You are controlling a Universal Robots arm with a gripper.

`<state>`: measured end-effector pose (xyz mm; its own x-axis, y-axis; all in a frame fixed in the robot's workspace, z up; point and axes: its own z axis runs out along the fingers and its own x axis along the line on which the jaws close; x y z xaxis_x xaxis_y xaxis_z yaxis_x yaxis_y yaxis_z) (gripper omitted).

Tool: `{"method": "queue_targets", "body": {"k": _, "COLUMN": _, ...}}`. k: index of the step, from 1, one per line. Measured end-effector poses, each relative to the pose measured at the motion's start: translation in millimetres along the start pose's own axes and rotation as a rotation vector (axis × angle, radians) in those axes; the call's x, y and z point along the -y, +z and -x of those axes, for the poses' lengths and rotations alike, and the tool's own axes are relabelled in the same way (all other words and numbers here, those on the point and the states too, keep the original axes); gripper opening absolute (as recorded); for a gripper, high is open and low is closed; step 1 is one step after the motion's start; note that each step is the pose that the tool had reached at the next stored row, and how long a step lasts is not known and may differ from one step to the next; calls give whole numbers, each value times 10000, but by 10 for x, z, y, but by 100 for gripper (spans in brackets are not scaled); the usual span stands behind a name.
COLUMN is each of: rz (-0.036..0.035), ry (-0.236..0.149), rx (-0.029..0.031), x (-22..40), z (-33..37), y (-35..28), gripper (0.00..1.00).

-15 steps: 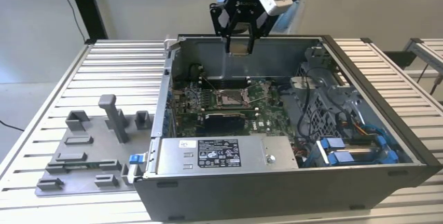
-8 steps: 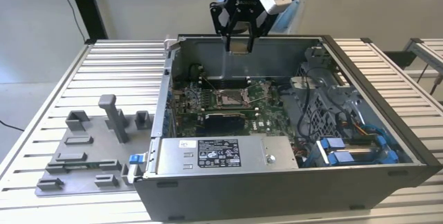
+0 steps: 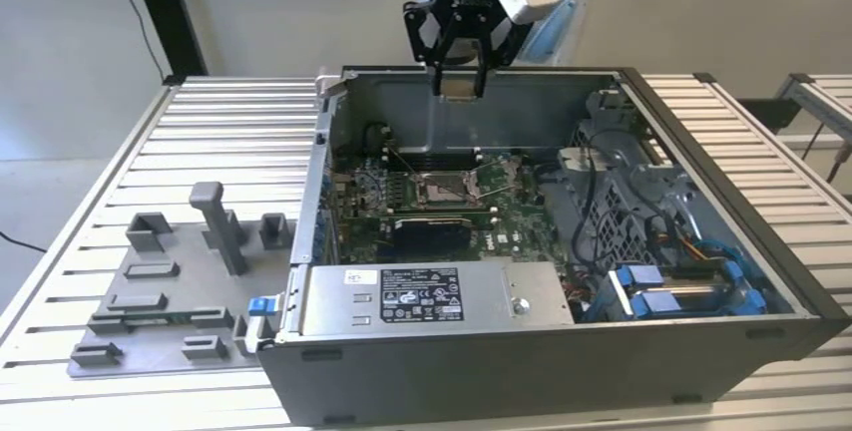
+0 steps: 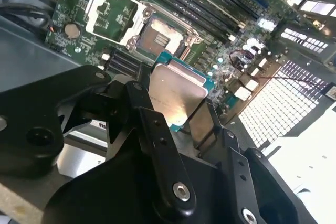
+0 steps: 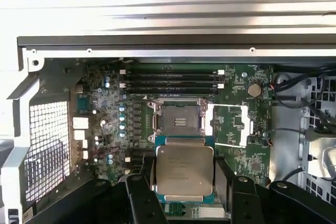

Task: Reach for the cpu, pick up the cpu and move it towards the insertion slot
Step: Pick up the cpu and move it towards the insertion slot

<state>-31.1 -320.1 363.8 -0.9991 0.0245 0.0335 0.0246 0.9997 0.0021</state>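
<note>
My gripper (image 3: 457,82) hangs over the open computer case, near its far wall, shut on the cpu (image 3: 457,89). In both wrist views the cpu (image 5: 184,169) (image 4: 176,95) shows its silvery face with a green rim, clamped edge to edge between the two black fingers (image 5: 224,179). The insertion slot (image 3: 444,189) lies below on the green motherboard, a square socket with a shiny metal frame and a brownish centre. In the first wrist view the slot (image 5: 178,119) sits just beyond the held chip; in the second wrist view the slot (image 4: 157,38) also lies apart from the chip.
The case walls (image 3: 480,77) ring the board. A silver power supply (image 3: 426,296) fills the case's near side, cables and blue drive brackets (image 3: 665,291) the exterior view's right. Memory slots (image 5: 170,80) run past the socket. A grey tray with blocks (image 3: 174,281) stands outside on the slatted table.
</note>
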Motion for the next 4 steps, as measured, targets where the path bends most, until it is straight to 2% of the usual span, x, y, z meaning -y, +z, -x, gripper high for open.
{"method": "queue_targets", "body": {"k": 4, "rz": 1, "ry": 1, "rx": -2, "x": 0, "z": 0, "y": 0, "gripper": 0}}
